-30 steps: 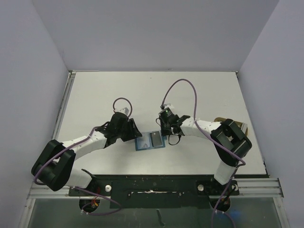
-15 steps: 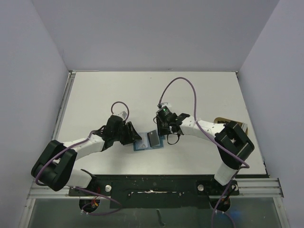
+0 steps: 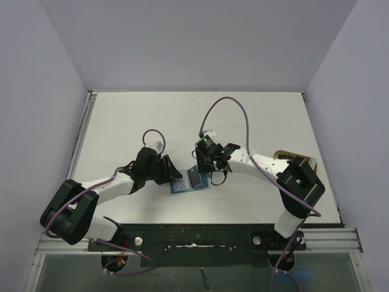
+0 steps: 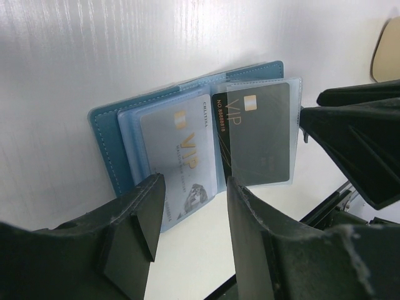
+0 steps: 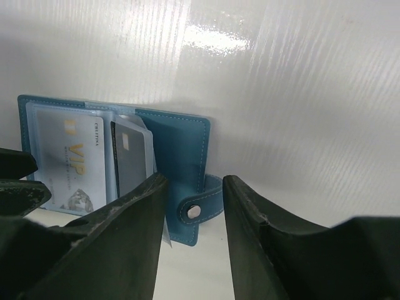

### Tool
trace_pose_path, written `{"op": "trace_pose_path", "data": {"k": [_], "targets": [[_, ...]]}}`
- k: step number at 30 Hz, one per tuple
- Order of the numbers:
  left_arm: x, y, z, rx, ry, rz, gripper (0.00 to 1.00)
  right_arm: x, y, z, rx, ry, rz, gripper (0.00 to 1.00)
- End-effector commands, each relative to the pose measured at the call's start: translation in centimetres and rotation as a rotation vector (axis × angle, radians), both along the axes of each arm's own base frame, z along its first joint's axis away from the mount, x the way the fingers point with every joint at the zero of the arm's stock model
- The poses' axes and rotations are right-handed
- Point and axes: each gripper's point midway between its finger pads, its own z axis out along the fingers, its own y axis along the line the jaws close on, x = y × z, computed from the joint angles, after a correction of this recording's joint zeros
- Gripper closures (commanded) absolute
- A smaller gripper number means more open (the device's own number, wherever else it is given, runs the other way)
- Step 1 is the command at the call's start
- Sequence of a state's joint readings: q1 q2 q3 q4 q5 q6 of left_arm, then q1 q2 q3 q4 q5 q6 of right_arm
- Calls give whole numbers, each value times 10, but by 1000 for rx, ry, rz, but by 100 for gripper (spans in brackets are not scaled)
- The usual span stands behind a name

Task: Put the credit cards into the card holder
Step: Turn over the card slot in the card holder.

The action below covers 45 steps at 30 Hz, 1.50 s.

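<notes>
The right gripper (image 5: 192,187) has spread its jaws over the last second. It now stands wide and empty, just above the snap tab (image 5: 195,212) of the open card holder (image 5: 178,140). This looks like a release: the dark card (image 4: 259,134) sits in a clear sleeve beside the silver card (image 4: 178,147). The left gripper (image 4: 190,206), half spread and gripping nothing, hovers over the holder's opposite edge.

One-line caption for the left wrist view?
Teal card holder lying open on the table, silver VIP card and dark VIP card sleeved inside, left gripper open in front.
</notes>
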<state>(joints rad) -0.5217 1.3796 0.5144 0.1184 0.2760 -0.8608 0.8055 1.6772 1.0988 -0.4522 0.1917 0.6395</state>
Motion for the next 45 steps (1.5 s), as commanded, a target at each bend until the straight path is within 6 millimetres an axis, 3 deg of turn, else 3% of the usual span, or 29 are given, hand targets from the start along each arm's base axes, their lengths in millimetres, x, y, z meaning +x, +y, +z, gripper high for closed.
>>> {"op": "trace_pose_path", "data": {"k": [1, 6, 11, 19, 27, 45], "targets": [[11, -5, 10, -33, -44, 2, 57, 14, 5, 46, 9, -121, -35, 58], [12, -4, 11, -31, -55, 9, 57, 12, 13, 50, 54, -122, -15, 56], [11, -3, 9, -27, -51, 11, 57, 9, 23, 37, 84, -91, 12, 54], [12, 0, 5, -15, -53, 25, 57, 5, 19, -2, 23, -38, 11, 53], [13, 1, 1, 1, -53, 27, 57, -10, 7, -41, -14, 33, -18, 59], [15, -7, 1, -29, -56, 1, 57, -17, 8, -48, -13, 47, -20, 60]]}}
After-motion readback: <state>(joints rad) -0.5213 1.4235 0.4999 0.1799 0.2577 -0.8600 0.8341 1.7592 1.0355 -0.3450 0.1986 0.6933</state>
